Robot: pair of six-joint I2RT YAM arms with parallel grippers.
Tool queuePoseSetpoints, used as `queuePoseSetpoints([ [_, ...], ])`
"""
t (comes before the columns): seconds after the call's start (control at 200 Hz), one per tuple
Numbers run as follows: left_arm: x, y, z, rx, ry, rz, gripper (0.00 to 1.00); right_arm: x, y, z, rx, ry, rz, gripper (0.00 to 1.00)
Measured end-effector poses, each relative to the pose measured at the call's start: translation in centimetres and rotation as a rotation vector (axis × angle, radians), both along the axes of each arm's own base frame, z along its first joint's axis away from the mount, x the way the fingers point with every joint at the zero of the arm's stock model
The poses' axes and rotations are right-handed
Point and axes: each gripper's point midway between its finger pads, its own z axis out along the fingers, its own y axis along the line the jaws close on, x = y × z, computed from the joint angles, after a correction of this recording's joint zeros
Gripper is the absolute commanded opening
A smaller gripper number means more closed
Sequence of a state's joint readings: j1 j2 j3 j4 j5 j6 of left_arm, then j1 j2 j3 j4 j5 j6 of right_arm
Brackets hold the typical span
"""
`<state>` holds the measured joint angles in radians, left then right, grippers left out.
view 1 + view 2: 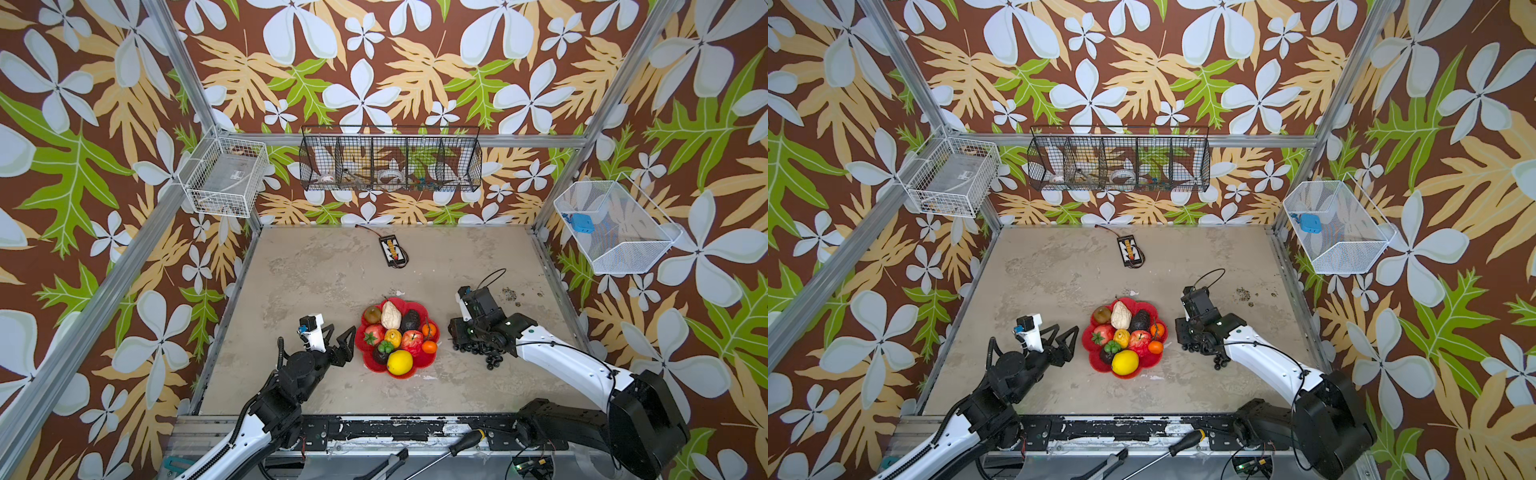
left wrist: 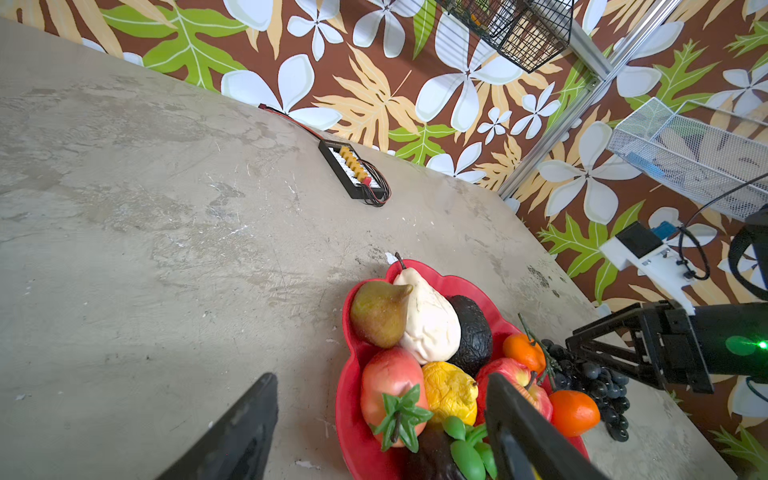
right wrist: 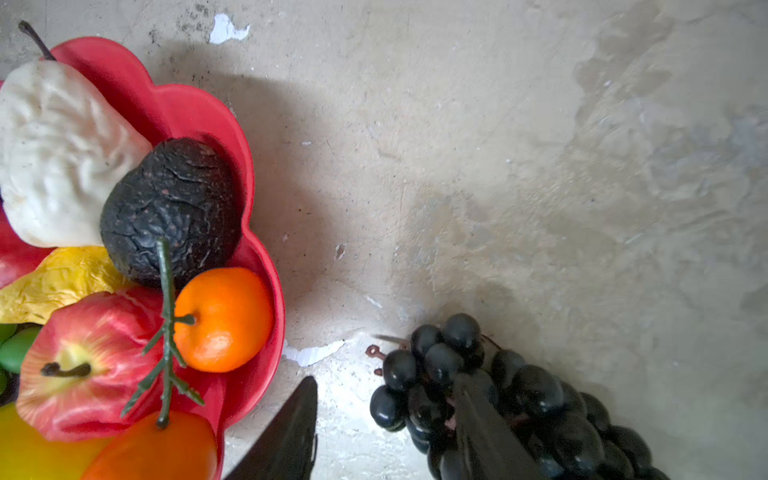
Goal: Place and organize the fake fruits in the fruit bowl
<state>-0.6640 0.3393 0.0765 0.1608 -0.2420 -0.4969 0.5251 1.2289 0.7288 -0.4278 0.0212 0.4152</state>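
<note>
The left hand (image 1: 343, 328) hangs spread beside the fruit-filled bowl (image 1: 431, 359). The right hand (image 3: 386, 379), half spread, sits over the grapes (image 3: 457, 332) on the tabletop (image 3: 540, 166), not pinching them.

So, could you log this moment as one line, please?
left gripper open beside fruit bowl | right gripper open over grape bunch on table | other fruits in bowl
</note>
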Motion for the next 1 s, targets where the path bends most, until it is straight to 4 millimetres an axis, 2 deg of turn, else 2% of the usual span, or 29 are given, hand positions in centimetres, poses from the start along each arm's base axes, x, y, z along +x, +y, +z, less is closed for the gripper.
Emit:
queuePoseSetpoints([
  [0.06, 0.0, 0.0, 0.0, 0.0, 0.0, 0.0, 0.79, -0.1, 0.0, 0.1, -0.022, 0.002, 0.003, 0.42],
  [0.225, 0.0, 0.0, 0.0, -0.001, -0.002, 0.0, 0.79, -0.4, 1.7, -0.2, -0.082, 0.036, 0.069, 0.36],
  [0.425, 0.0, 0.0, 0.2, -0.005, -0.006, 0.0, 0.79, -0.8, 2.2, -2.0, -0.147, 0.104, 0.11, 0.29],
  [0.631, -0.1, 0.1, 0.2, -0.008, -0.006, 0.001, 0.8, -1.2, 3.9, -3.0, -0.211, 0.145, 0.198, 0.24],
  [0.786, -0.1, 0.1, 0.1, -0.004, -0.001, 0.001, 0.8, -1.3, 4.0, -4.1, -0.279, 0.169, 0.234, 0.22],
  [1.001, -0.1, 0.1, 0.2, -0.008, -0.007, 0.001, 0.8, -0.9, 3.0, -5.3, -0.366, 0.192, 0.227, 0.21],
])
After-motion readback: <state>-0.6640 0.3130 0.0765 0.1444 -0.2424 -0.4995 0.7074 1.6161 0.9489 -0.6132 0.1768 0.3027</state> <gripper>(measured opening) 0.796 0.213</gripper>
